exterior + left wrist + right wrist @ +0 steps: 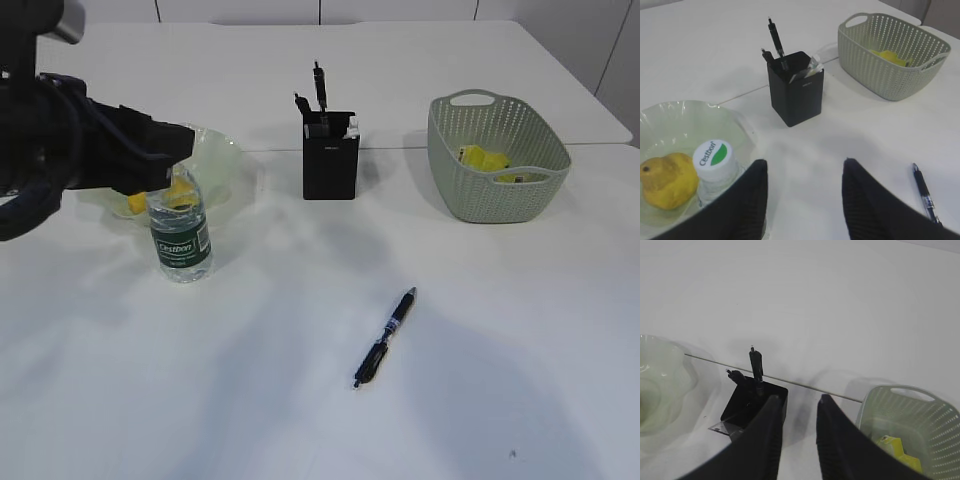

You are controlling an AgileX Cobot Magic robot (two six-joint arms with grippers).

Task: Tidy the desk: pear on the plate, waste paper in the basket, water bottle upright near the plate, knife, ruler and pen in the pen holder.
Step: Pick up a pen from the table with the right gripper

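One blue-black pen (386,338) lies flat on the desk (500,330), well apart from the black pen holder (330,160). Both grippers, left (805,200) and right (797,437), hang with jaws parted, holding nothing. The clear bottle (180,238) stands upright beside the plate (222,160).

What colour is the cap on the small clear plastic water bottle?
White, with a green swoosh and dark lettering on top; the left wrist view shows it best.

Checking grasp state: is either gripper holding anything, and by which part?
Nothing is held. The left gripper stands open above the white desk, the right gripper likewise; both sets of fingers are empty.
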